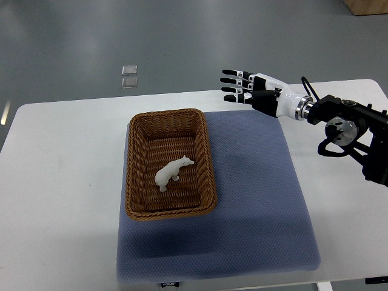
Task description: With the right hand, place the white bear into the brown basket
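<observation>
The white bear (171,172) lies inside the brown wicker basket (134,165), near its middle. The basket stands on the left part of a blue-grey mat (260,200). My right hand (242,85) hovers over the far edge of the table, up and to the right of the basket, well apart from it. Its fingers are stretched out flat and spread, pointing left, and they hold nothing. Its black forearm enters from the right edge. The left arm does not show.
The mat lies on a white table (60,170) whose far edge runs behind the hand. Grey floor lies beyond, with two small pale squares (129,76) on it. A brown box corner (367,6) shows at the top right.
</observation>
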